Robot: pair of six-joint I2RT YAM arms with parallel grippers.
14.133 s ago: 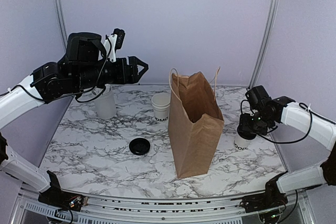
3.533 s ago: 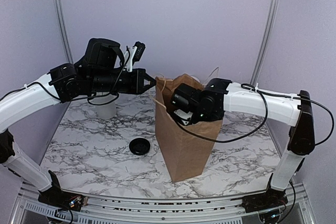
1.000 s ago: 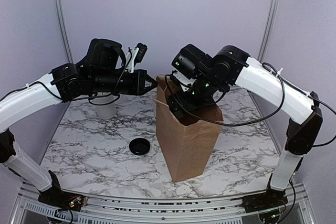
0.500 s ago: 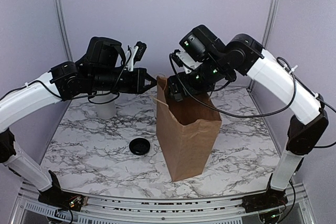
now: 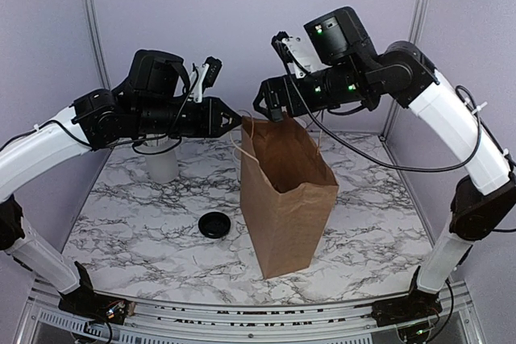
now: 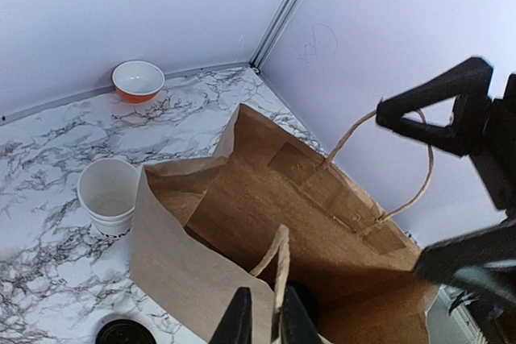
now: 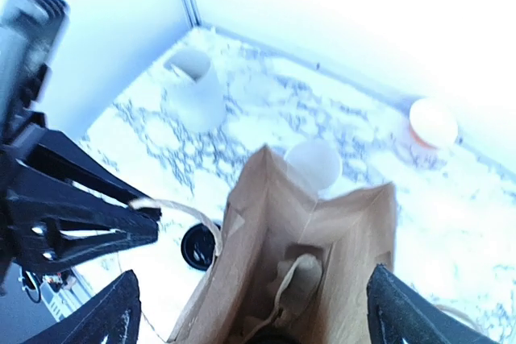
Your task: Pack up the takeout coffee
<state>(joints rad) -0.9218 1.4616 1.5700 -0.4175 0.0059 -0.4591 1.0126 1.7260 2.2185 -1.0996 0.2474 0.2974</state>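
My left end effector [image 5: 235, 121] is almost closed, with the twine of the near handle [image 6: 275, 259] running between its fingers. It holds the mouth of the brown paper bag [image 5: 286, 199] open from the left, though I cannot tell how firm that pinch is. My right end effector [image 5: 268, 109] hangs above the bag's far rim, its fingers spread wide with nothing between them. The takeout coffee [image 6: 301, 302] is down inside the bag. From my left wrist I see only a dark round shape at the bottom, which I take to be its black lid (the paper hides the cup's white wall). So I judge the main step done: the coffee is packed and the bag stands upright near the middle of the table [image 5: 137, 231]. What is left looks small, namely freeing the handle and drawing both arms clear without tipping the bag. The loose lid [image 5: 214, 225] toward the front left and the lidless cup [image 6: 109, 195] behind the bag are no part of this job.
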